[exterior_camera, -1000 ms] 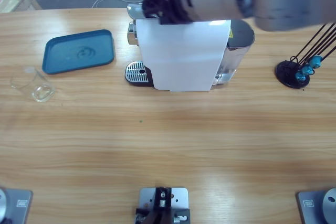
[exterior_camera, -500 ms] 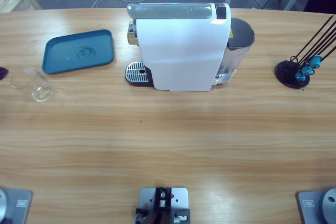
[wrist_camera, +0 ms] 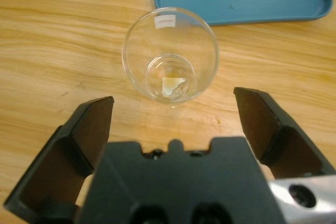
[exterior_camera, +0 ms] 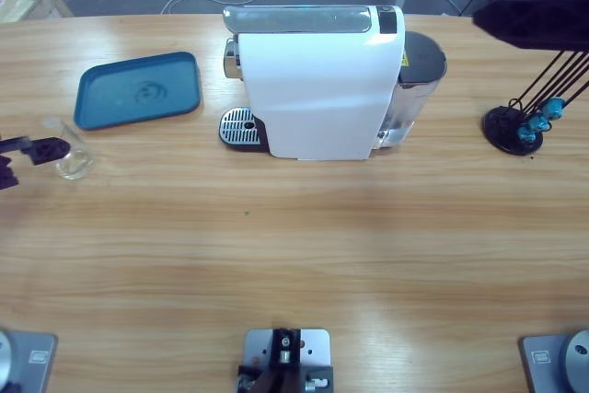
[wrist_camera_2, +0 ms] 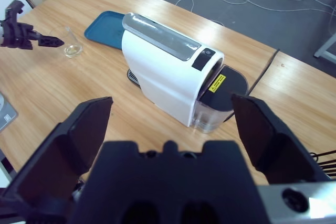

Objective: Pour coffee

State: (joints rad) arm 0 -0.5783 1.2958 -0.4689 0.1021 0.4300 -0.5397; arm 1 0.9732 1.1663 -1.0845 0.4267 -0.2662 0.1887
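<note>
We see the left gripper (wrist_camera: 172,109) with jaws spread wide, hovering just short of the glass (wrist_camera: 170,55), not touching it. The glass stands upright on the table (wrist_camera: 63,40), just beside the blue tray (wrist_camera: 294,3); we cannot make out any coffee in it. Farther off, the right gripper (wrist_camera_2: 170,120), jaws also spread, hangs high to the right of the white coffee machine (wrist_camera_2: 163,72).

wooden table (exterior_camera: 294,255): blue tray (exterior_camera: 138,89), glass tumbler (exterior_camera: 69,156), white coffee machine (exterior_camera: 317,89), black capsule stand (exterior_camera: 515,128).
</note>
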